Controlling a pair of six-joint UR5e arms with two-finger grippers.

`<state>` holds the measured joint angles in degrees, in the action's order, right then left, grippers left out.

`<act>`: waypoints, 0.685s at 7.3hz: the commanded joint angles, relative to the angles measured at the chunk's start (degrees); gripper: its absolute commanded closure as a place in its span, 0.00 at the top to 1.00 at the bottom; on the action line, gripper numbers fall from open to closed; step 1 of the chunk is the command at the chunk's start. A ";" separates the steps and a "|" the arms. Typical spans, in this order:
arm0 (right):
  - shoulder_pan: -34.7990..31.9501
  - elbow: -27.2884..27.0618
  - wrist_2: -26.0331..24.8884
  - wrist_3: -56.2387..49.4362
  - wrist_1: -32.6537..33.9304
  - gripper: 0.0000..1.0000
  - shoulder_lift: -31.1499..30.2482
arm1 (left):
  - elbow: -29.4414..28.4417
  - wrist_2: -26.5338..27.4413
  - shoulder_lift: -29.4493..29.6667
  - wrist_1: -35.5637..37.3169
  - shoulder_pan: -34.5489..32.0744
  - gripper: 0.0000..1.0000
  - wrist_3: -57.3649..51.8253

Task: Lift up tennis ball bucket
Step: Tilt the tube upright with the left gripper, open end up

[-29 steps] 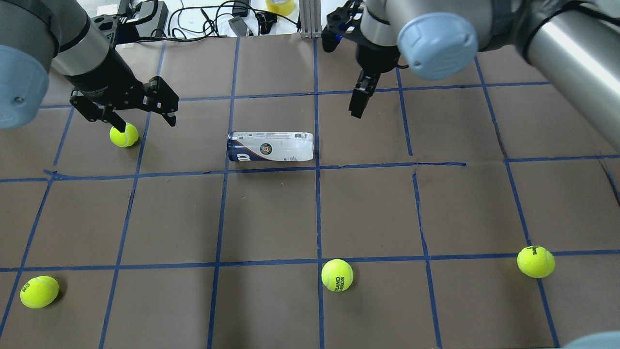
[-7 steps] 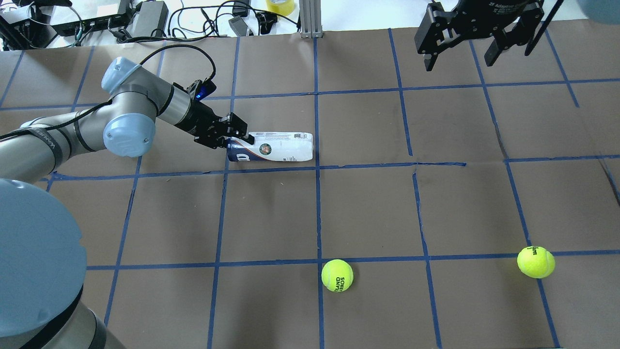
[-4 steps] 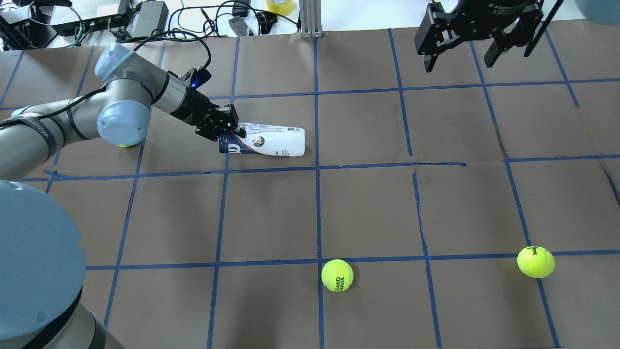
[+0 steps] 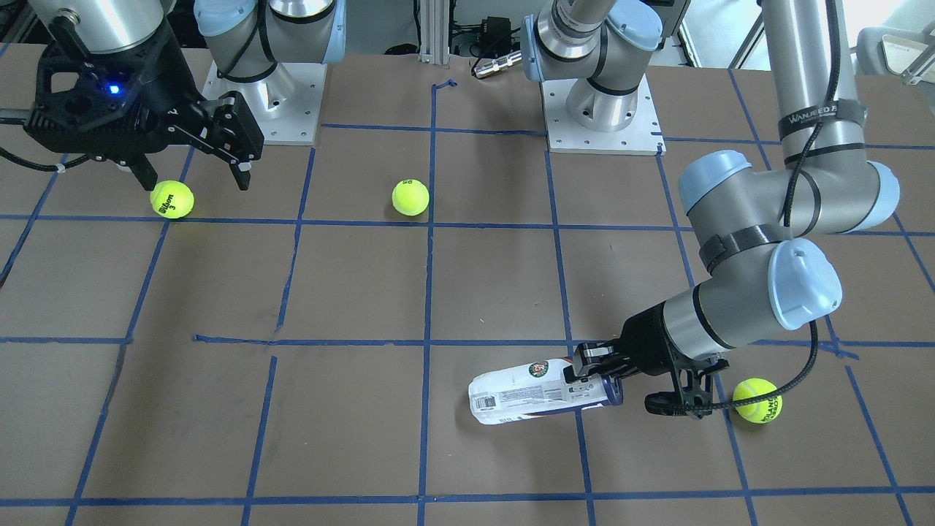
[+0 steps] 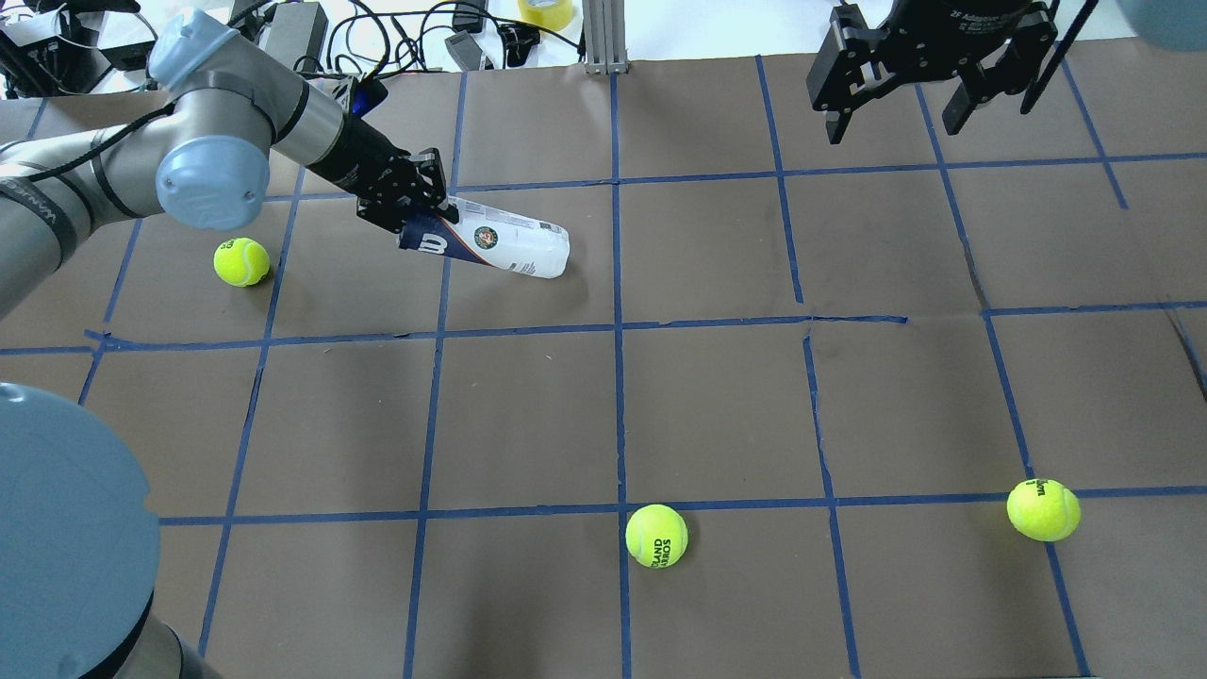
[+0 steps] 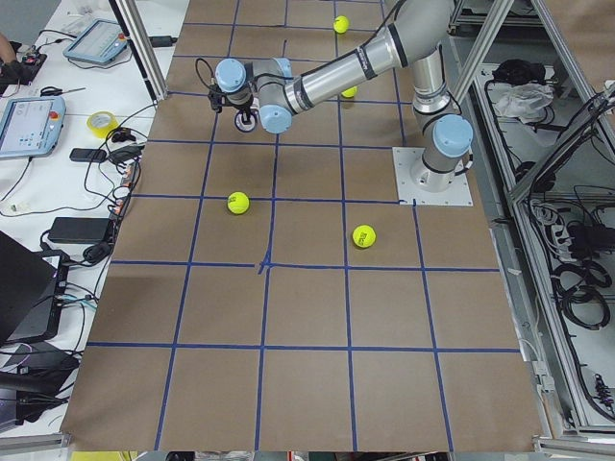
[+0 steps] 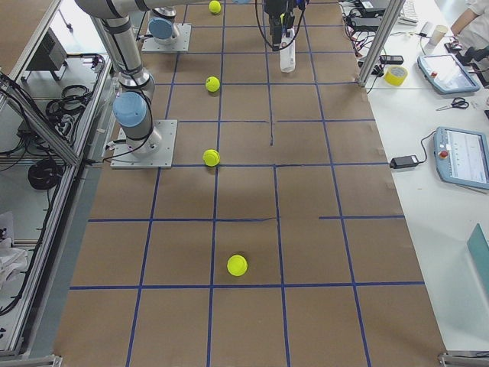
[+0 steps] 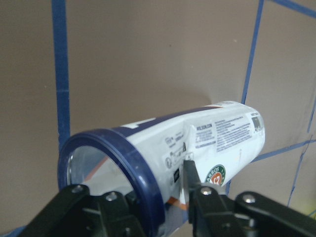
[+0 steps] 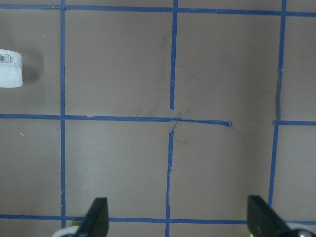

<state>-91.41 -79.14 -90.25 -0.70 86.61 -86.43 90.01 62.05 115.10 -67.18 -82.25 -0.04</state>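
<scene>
The tennis ball bucket (image 5: 500, 247) is a clear can with a white and navy label. It is tilted, its navy rim end raised and its far end low by the table. My left gripper (image 5: 421, 212) is shut on the rim end. In the left wrist view, one finger (image 8: 190, 173) presses on the label of the bucket (image 8: 212, 143) beside the open mouth. The front view shows the same hold by the left gripper (image 4: 593, 371) on the bucket (image 4: 522, 394). My right gripper (image 5: 929, 90) is open and empty, high over the far right of the table, away from the bucket.
Loose tennis balls lie on the brown gridded paper: one (image 5: 241, 261) just in front of the left arm, one (image 5: 656, 536) near the front middle, one (image 5: 1043, 509) at front right. Cables and boxes (image 5: 283, 28) sit beyond the far edge.
My left gripper, open over a ball four seconds ago, took hold of the can's rim end. In the last second it has raised that end and carried it back and left.
</scene>
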 commanded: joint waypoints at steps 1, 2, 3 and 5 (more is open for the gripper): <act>0.00 -0.14 -0.10 0.00 -0.03 1.00 0.04 | -3.52 6.91 -1.37 -1.55 -3.33 0.00 3.46; 0.00 -0.14 -0.10 0.00 -0.03 1.00 0.04 | -4.39 10.43 -1.63 -1.55 -4.83 0.00 3.64; 0.00 -0.14 -0.10 0.00 -0.03 1.00 0.12 | -6.23 14.55 -1.64 -2.51 -6.59 0.00 3.64; 0.00 -0.14 -0.10 0.00 -0.03 1.00 0.21 | -10.10 19.84 -0.85 -4.97 -9.75 0.00 3.64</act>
<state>-91.41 -79.27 -90.35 -0.70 86.57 -86.30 82.09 78.49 113.83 -70.76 -90.14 3.57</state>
